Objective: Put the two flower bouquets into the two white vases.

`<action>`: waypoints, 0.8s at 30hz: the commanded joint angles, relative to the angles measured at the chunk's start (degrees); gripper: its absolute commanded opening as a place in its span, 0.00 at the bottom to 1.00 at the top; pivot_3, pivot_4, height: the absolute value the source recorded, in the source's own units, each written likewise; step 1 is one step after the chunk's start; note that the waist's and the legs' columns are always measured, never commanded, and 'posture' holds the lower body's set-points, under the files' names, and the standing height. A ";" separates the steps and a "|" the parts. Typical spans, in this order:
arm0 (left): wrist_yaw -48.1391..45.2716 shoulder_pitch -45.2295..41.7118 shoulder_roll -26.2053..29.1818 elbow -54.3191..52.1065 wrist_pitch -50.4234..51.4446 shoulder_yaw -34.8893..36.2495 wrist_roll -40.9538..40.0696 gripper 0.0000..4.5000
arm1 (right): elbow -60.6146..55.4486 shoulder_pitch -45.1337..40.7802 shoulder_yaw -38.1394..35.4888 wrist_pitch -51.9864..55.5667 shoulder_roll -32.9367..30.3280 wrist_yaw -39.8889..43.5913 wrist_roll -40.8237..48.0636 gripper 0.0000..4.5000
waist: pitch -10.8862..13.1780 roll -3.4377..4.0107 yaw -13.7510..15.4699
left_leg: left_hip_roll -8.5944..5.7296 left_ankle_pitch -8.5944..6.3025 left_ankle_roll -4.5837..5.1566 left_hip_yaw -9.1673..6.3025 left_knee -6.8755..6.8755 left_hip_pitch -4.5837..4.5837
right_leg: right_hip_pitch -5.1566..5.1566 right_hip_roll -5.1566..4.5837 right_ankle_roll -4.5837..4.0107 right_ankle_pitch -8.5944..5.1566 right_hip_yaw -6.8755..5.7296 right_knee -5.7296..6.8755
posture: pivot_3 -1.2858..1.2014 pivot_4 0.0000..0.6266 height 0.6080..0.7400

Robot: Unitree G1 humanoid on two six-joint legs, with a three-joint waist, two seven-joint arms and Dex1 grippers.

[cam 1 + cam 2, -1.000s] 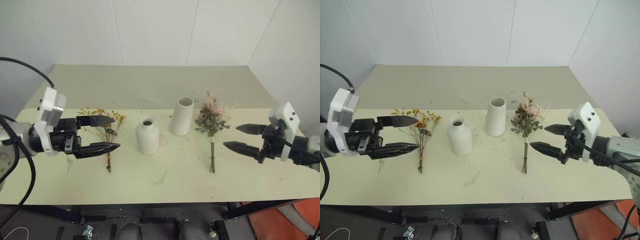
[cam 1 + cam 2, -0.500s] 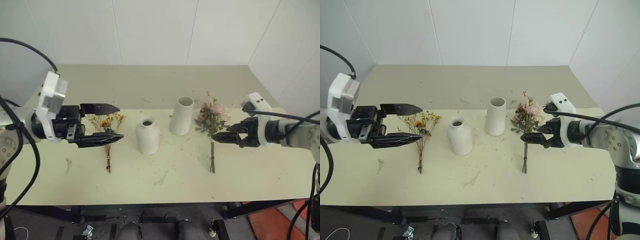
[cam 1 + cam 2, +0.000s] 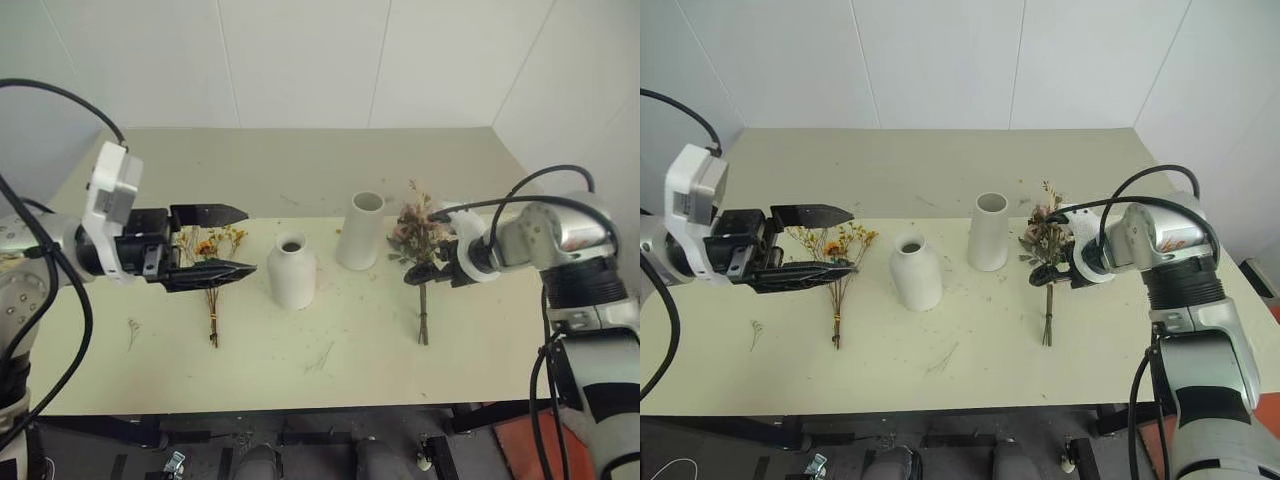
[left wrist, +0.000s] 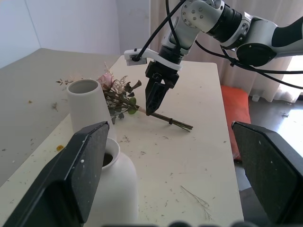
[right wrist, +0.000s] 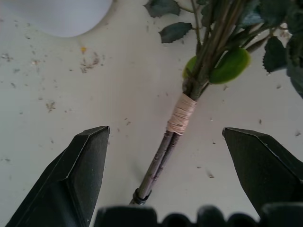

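The right gripper (image 3: 424, 272) partly hides the pink rose bouquet (image 3: 420, 238), its fingers spread wide over the twine-wrapped stems (image 5: 180, 113), clasping nothing. That bouquet of pink roses, green leaves and cream sprigs lies flat just right of the tall vase (image 3: 360, 231). The squat vase (image 3: 292, 271) stands left of the tall vase; farther left lies the thin-stemmed yellow bouquet (image 3: 213, 290), partly covered by the left gripper (image 3: 222, 243), which hovers released and empty.

Behind the left end effector (image 3: 214, 243), the yellow-orange bouquet (image 3: 213, 290) has its flower heads partly hidden. In the right wrist view, the rose bouquet (image 5: 199, 75) runs past the frame's edge beyond the right end effector (image 5: 168, 175), blooms cut off; the taller vase (image 5: 66, 16) shows just its base.
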 commanded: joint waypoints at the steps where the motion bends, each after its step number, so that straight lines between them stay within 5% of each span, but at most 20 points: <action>1: 0.70 1.53 0.92 -3.34 0.13 3.30 -1.50 1.00 | 2.29 -1.69 0.98 -2.43 0.66 0.12 -3.12 0.99 | 0.00 0.00 -0.06 | 0.00 0.00 0.00 0.00 0.00 0.02 | 0.00 0.00 0.00 0.00 0.00 0.01 | 0.52 0.24 1.00; 12: 1.44 1.37 1.23 -3.18 0.40 3.09 -1.82 1.00 | 17.49 -4.74 -0.12 -13.30 9.69 1.74 -9.58 0.96 | -0.02 -0.02 -0.55 | 0.02 0.00 0.00 0.00 0.00 0.13 | 0.08 0.03 -0.01 0.01 0.01 0.05 | 0.52 0.24 1.00; 14: 1.56 1.17 0.96 -3.14 0.20 2.85 -1.77 1.00 | 18.35 -5.24 -2.15 -13.66 10.52 1.63 -9.84 0.87 | -0.02 -0.02 -0.52 | 0.01 0.00 0.00 -0.01 0.00 0.16 | 0.13 0.03 0.00 0.01 0.01 0.05 | 0.52 0.24 1.00; 24: 0.92 0.68 0.44 -2.18 -0.52 1.81 -1.06 1.00 | 12.91 -3.12 -6.26 -9.35 9.40 0.90 -10.82 0.08 | -0.01 -0.02 -0.40 | 0.01 0.00 0.00 -0.01 -0.02 0.11 | 0.07 0.03 0.00 0.01 0.00 0.05 | 0.52 0.24 1.00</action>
